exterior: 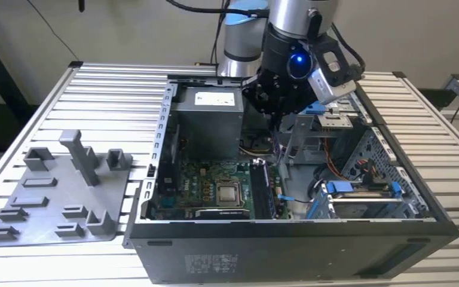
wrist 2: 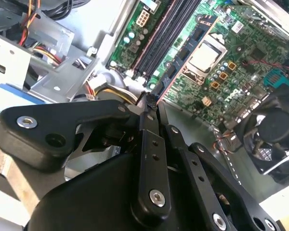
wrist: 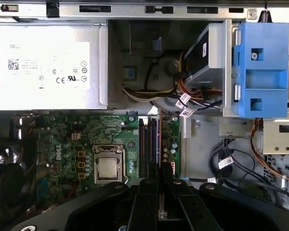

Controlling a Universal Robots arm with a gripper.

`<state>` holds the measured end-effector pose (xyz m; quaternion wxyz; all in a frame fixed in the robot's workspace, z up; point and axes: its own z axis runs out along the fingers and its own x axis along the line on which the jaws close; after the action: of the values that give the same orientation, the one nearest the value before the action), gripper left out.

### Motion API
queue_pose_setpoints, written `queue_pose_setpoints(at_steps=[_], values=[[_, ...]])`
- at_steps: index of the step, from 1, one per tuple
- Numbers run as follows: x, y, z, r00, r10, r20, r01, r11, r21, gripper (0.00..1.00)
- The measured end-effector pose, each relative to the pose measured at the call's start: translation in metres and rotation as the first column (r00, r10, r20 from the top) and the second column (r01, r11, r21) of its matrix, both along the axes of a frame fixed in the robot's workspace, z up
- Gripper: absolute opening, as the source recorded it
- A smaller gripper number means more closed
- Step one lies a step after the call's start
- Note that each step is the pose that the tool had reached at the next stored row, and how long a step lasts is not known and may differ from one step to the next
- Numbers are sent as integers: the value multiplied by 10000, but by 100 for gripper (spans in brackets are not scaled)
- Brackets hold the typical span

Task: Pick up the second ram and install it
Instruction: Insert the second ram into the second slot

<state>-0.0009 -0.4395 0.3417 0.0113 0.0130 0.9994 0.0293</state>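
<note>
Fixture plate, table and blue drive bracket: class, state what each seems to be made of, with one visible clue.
Fixture plate: likely plastic; matt, uniform grey, with moulded-looking blocks.
Table: probably aluminium; pale silvery ribbed slats with a dull sheen.
Blue bracket: seemingly plastic; solid colour throughout, with soft-edged moulded shapes.

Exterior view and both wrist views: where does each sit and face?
Exterior view: off the arm, looking down at the open computer case; the arm and gripper show.
First wrist view: on the arm, facing straight down onto the motherboard; gripper shows.
Second wrist view: on the arm, facing the motherboard obliquely; gripper shows.
Both wrist views share the memory slots.
</note>
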Motion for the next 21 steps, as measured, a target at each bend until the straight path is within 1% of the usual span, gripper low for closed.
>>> queue_pose_setpoints(at_steps=[7,14,21], values=[[-6,-1,-128,10000,-1,0,1,10000,2,14],[-17,-4,-255,10000,4,-21,-4,10000,0,14],[-28,-16,-382,10000,44,-32,-44,10000,0,14]])
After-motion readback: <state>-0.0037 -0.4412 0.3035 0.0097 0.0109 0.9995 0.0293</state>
